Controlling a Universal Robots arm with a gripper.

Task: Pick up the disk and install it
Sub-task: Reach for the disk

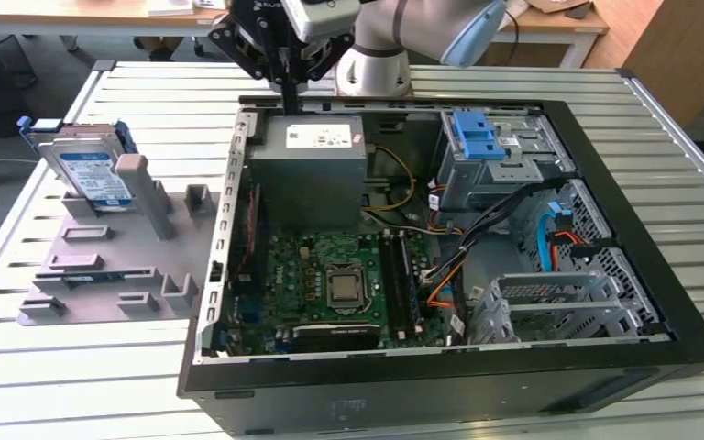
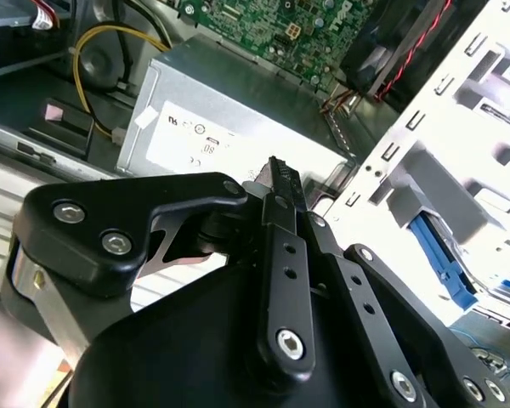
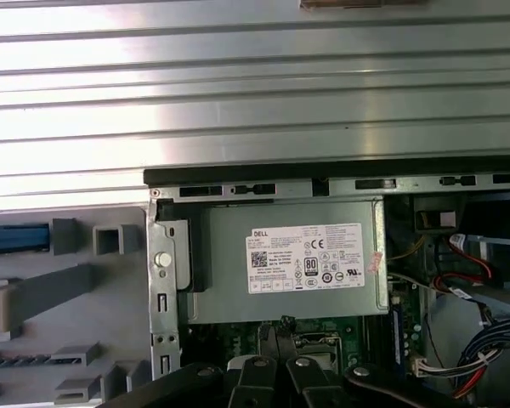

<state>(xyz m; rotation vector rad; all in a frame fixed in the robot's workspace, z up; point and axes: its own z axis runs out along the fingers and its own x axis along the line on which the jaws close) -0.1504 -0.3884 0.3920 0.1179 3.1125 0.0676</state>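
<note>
The disk [image 1: 93, 176] is silvery metal framed in blue plastic; the table [image 1: 682, 137] is glossy ribbed metal.

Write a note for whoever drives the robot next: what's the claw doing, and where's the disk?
Gripper: shut, empty, hanging above the grey power-supply box of the open computer case.
Disk: standing in the grey holder, at the exterior view's left of the case, apart from the gripper.
Done: nothing yet; the disk is not picked up.
Left: picking up the disk and installing it.
</note>
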